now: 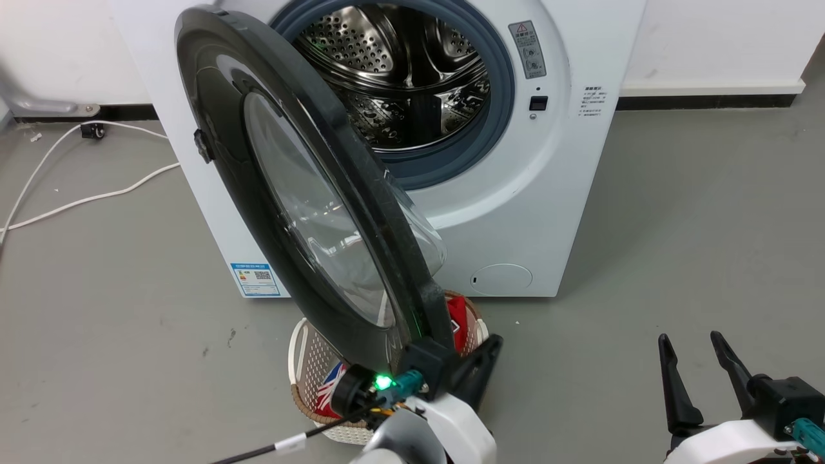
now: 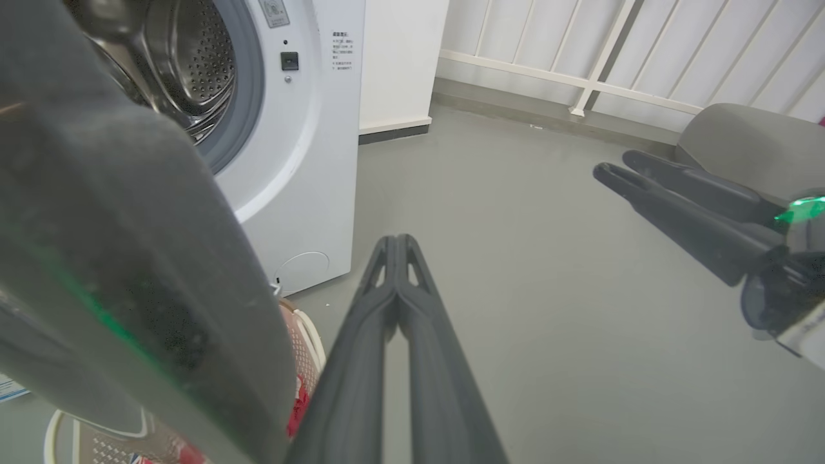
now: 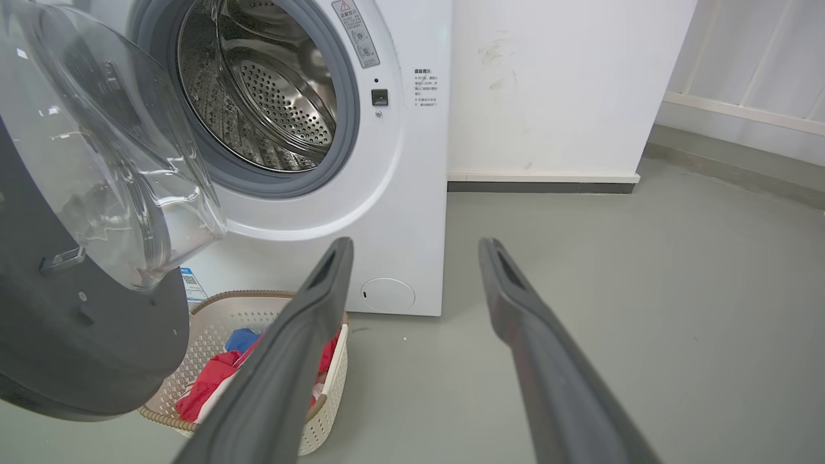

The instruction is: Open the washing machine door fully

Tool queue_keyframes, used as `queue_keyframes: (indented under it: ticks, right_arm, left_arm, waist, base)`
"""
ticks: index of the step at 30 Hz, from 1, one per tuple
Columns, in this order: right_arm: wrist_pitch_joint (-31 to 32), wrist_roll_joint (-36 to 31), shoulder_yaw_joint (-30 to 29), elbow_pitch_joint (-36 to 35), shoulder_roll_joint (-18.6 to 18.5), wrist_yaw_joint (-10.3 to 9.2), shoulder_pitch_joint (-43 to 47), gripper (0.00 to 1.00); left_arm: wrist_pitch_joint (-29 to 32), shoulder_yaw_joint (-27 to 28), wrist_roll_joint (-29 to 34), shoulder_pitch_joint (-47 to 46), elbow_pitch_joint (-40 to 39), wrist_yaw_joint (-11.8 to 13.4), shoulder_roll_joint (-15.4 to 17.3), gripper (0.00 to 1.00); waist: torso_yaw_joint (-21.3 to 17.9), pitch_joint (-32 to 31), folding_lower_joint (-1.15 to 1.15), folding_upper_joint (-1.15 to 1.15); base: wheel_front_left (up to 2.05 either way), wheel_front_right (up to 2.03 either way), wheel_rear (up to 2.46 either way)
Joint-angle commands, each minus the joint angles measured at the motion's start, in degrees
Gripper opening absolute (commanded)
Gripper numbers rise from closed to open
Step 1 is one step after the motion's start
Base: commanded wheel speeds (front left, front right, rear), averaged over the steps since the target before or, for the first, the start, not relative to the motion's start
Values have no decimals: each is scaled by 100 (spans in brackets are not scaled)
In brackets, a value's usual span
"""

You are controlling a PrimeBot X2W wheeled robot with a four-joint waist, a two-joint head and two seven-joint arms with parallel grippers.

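Standing half-open from the big white washing machine (image 1: 515, 212), the round glossy black door (image 1: 303, 193) has the left hand (image 2: 396, 243), fingers pressed together and empty, beside its lower rim; the right hand (image 1: 689, 340) gapes empty.

Washing machine door (image 3: 84, 348) half-open; right gripper (image 3: 416, 243) spread.
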Motion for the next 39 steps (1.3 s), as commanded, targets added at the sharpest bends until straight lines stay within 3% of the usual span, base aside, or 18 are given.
queue_keyframes:
  ticks: [1,9,18,30,39]
  right_arm:
    - [-12,38,8,27,12,-1,-61,100]
    - [-102,107,14,130,12,-1,-118,100]
    - [-235,294,4,277,12,-1,-167,100]
    - [-368,237,-213,238,11,-1,-141,100]
    - [-350,235,-391,103,10,-1,-88,100]
  left_arm:
    - [-127,102,-28,-123,160,66,-12,0]
    - [-473,389,-71,-172,503,303,29,0]
    - [-513,485,-75,89,362,504,248,0]
    - [-446,548,-29,686,-762,753,726,0]
    - [-283,502,73,974,-1322,952,965,0]
  waist:
    - [-6,16,0,0]
    - [17,51,0,0]
    - [142,51,0,0]
    - [564,53,0,0]
    - [1196,89,0,0]
  base:
    - [0,0,0]
    - [0,0,0]
    - [0,0,0]
    - [0,0,0]
    - [0,0,0]
